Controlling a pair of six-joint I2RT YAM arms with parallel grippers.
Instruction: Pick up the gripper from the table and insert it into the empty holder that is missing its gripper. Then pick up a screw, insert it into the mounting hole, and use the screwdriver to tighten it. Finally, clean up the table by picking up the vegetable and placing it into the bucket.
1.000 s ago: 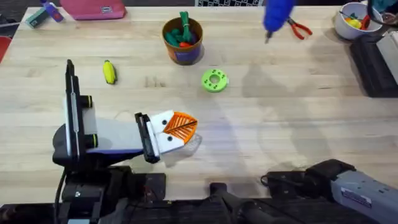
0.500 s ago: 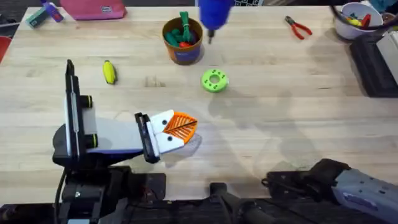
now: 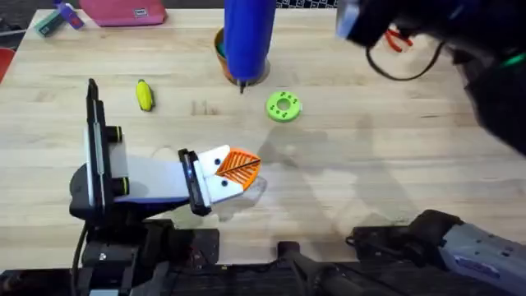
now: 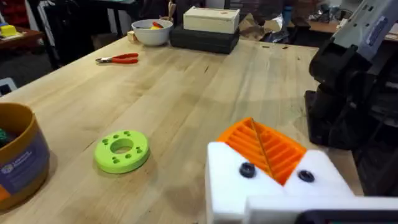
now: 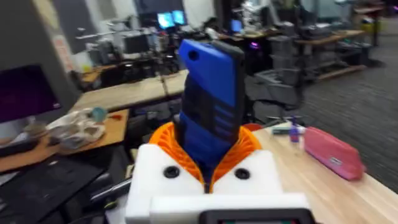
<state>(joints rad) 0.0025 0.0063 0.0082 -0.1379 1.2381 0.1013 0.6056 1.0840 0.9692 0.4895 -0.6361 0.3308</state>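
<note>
Pale wooden tabletop (image 3: 394,189) carried the work, with an office of desks and monitors behind it in the right wrist view. The right gripper (image 5: 208,171) was pinching the blue screwdriver (image 3: 248,37) between its orange pads, white finger blocks on either side. In the overhead view the tool hung high over the table with its long axis near vertical and its thin metal bit (image 3: 242,85) pointing down.

The left gripper (image 3: 234,171) lay low over the table, its orange ribbed pads pressed together with nothing between them. Two dark screw heads (image 4: 247,169) showed on its white blocks in the left wrist view.

The relation governing the coming move: the left gripper's tip lay nearer the arm bases than the bit and well below it, so the tool probably had to travel back toward the bases and descend. The green disc (image 3: 284,107) lay just beside the line of the bit.

The yellow vegetable (image 3: 145,95) lay beyond the left arm, untouched. The bucket (image 4: 18,158) stood past the green disc from the left gripper, behind the screwdriver overhead.
</note>
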